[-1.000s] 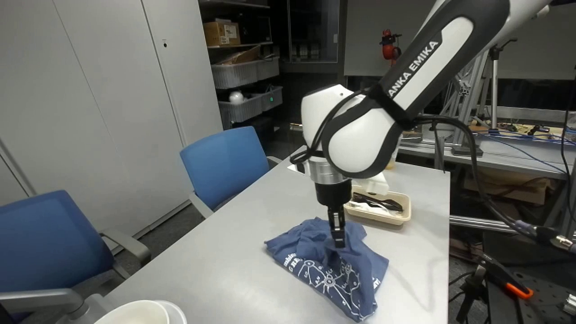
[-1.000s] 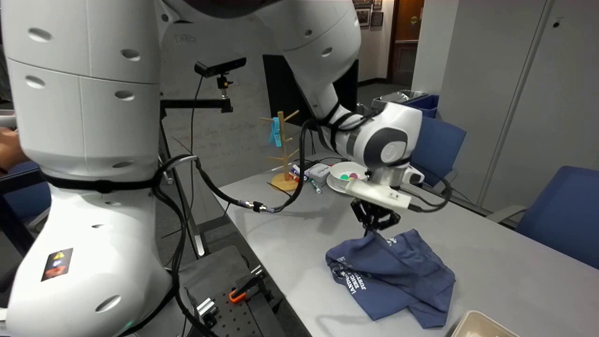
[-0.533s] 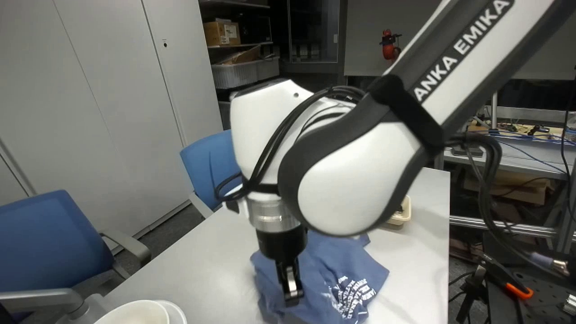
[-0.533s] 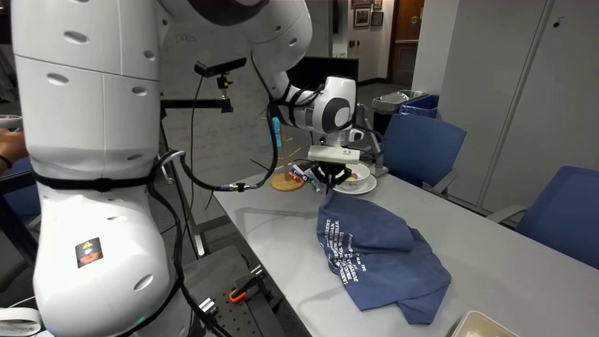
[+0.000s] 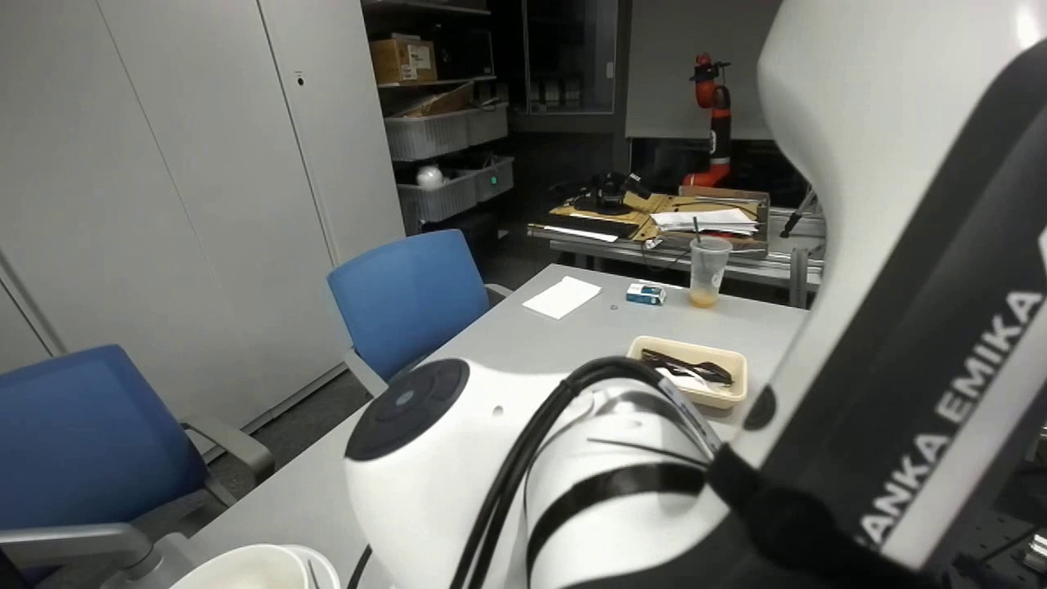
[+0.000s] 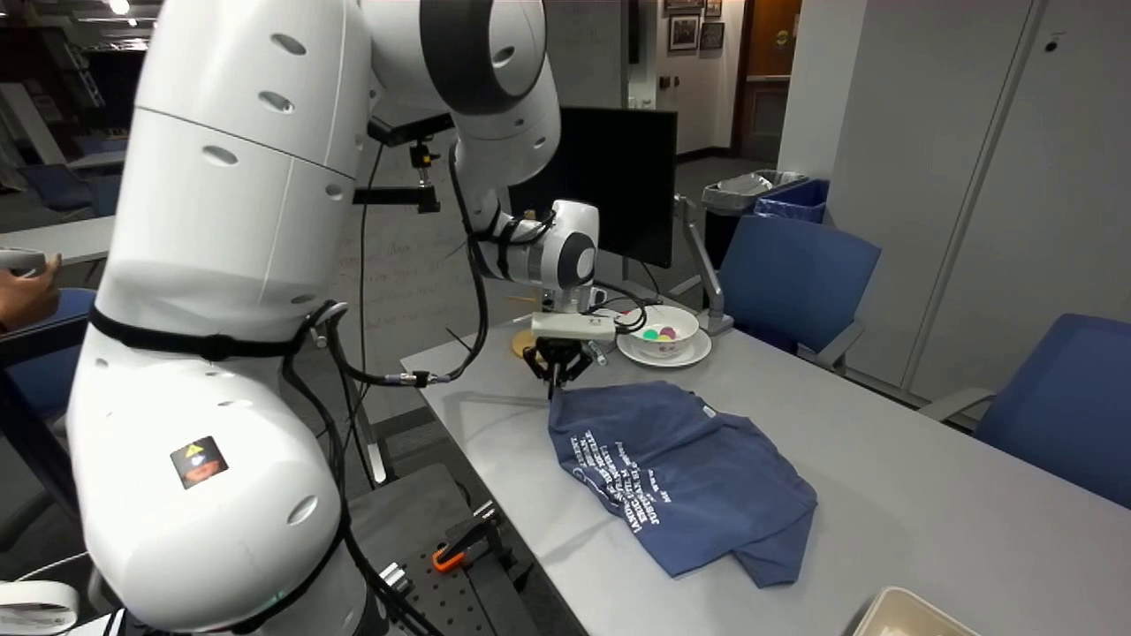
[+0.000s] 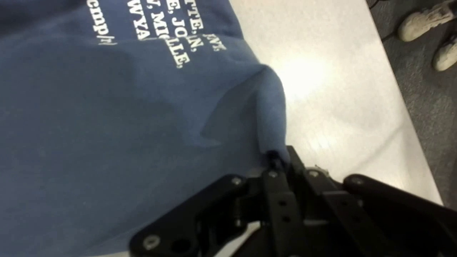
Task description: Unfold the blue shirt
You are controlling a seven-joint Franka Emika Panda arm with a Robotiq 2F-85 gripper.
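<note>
The blue shirt (image 6: 707,495) lies spread over the table in an exterior view, with white letters face up on its near left part. Its surface is mostly flat, with some edges folded over. My gripper (image 6: 554,387) is at the shirt's far left corner, just above the table. In the wrist view the gripper (image 7: 284,160) is shut on a pinched fold of the shirt (image 7: 89,142), which rises to the fingertips. In the exterior view filled by the arm (image 5: 622,491), the shirt is hidden behind the arm and the gripper is out of view.
A white bowl (image 6: 649,349) on a plate (image 6: 698,352) stands close beside the gripper. A beige tray (image 6: 884,609) is at the near right; it also shows in an exterior view (image 5: 736,398). A plastic cup (image 5: 708,274) stands at the far end. A monitor (image 6: 610,185) is behind the arm.
The gripper has pulled the held shirt corner toward the bowl end and the table's left edge. The shirt has gone from a crumpled heap to a wider, flatter spread, and more lettering shows.
</note>
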